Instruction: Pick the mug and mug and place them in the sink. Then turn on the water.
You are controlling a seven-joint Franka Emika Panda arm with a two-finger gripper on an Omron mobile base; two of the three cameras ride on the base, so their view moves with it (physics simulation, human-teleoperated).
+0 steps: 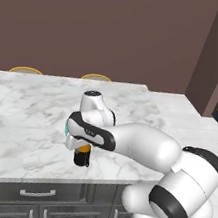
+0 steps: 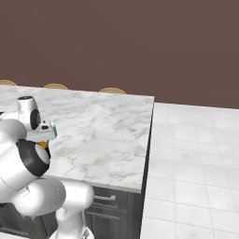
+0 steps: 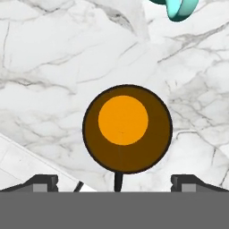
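While the black mug (image 3: 127,129) stands upright on the marble counter (image 1: 23,116) near its front edge, the hand view looks straight down into its round orange inside, with its thin handle pointing toward the bottom of that view. From the left base view only the mug's lower part (image 1: 81,157) shows, black with a bit of orange, under the robot's wrist. The gripper (image 3: 115,183) hangs directly above this mug with its jaws spread wide, one tip on each side and clear of the rim, holding nothing. The teal mug sits just beyond the black one; a piece of its curved teal handle (image 3: 180,10) shows at the top of the hand view, and a sliver of teal (image 1: 67,128) peeks out left of the wrist, though how it stands is hard to tell. Below the counter are dark cabinet drawers (image 1: 40,194) with metal handles. Behind rises a brown wall (image 2: 121,46), and a pale tiled floor (image 2: 196,158) lies to the right.
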